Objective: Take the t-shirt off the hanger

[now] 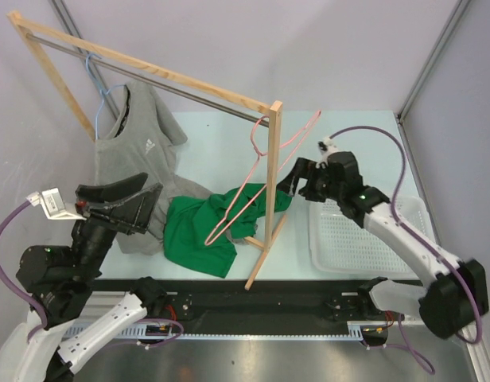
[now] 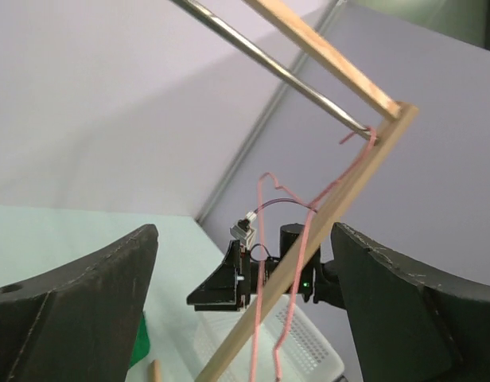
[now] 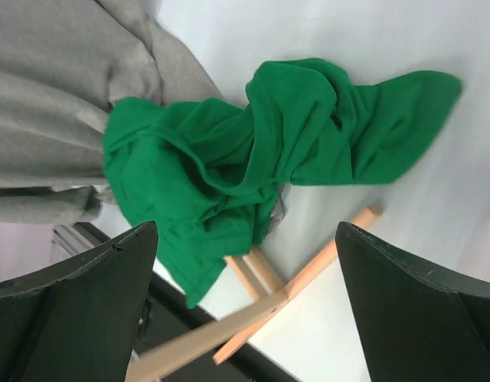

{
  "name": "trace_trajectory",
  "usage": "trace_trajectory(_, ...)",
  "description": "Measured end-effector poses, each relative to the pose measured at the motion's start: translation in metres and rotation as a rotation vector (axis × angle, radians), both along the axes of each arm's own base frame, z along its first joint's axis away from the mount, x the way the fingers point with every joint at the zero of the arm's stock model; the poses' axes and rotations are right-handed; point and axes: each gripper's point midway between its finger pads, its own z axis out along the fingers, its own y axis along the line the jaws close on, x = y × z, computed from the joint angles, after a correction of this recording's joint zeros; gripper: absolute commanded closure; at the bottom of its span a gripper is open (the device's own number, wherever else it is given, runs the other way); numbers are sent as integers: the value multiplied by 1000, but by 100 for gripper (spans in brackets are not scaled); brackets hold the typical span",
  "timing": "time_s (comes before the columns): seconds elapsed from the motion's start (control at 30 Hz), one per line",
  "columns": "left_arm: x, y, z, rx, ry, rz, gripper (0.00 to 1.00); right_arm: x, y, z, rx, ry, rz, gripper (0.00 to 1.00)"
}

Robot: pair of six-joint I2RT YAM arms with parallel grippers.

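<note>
A green t-shirt (image 1: 209,227) lies crumpled on the table by the rack's foot, also in the right wrist view (image 3: 269,151). A pink wire hanger (image 1: 253,179) hangs by its hook from the right end of the rod. Its wire looks bare in the left wrist view (image 2: 261,302), and its lower end crosses over the green shirt from above. My right gripper (image 1: 295,181) is open and empty, just right of the rack post, above the shirt (image 3: 245,231). My left gripper (image 1: 152,188) is open and empty, left of the green shirt, facing the hanger (image 2: 245,231).
A grey t-shirt (image 1: 134,151) hangs on a blue hanger (image 1: 102,103) at the rod's left end, its hem reaching the table. The wooden rack (image 1: 269,199) stands across the middle. A white basket (image 1: 364,239) sits at the right under my right arm.
</note>
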Motion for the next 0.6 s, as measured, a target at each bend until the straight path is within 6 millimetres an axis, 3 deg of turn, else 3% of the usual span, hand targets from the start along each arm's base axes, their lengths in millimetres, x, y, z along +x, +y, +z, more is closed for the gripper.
trace_trajectory(0.2, 10, 7, -26, 79, 71, 73, 5, 24, 44, -68, -102, 75, 110, 0)
trace_trajectory(0.33, 16, 10, -45, 137, 114, 105, 5, 32, 58, -108, -163, 129, 121, 0)
trace_trajectory(0.6, 19, 14, -76, 204, 164, 135, 5, 51, 64, -142, -250, 123, 71, 2)
